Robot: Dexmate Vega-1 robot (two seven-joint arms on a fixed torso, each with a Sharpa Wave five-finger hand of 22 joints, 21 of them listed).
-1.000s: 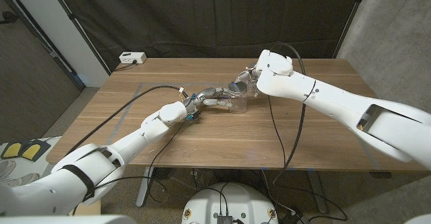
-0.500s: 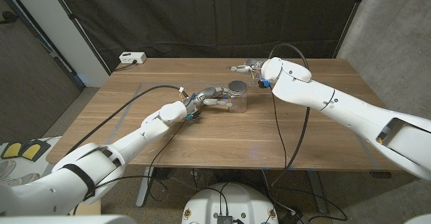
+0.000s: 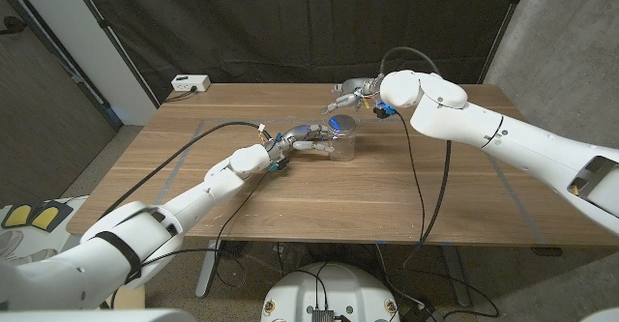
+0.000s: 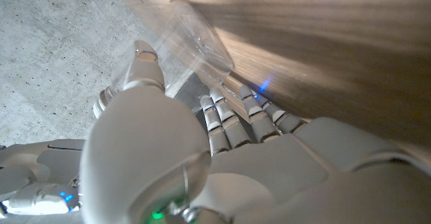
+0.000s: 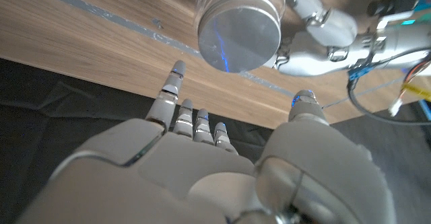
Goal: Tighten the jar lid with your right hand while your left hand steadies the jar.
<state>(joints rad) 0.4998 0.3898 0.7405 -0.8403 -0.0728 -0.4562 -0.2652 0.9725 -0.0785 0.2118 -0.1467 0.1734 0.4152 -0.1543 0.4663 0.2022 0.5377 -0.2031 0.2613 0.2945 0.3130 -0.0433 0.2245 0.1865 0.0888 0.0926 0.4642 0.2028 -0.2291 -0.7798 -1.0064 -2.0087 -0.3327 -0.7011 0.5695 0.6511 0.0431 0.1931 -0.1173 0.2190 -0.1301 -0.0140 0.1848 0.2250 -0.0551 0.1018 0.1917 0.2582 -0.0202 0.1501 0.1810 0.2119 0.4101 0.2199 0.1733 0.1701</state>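
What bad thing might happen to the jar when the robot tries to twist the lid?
1. The right hand is off the lid, fingers spread. If it comes down off-centre, it might push the clear jar over.
2. The left hand grips the jar from one side only, so a hard twist may spin or slide the jar on the smooth table.
3. A cable hangs from the right arm close to the jar and might snag it.

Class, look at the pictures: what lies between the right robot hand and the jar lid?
Nothing: in the right wrist view, only bare wooden table separates the open right robot hand from the lid.
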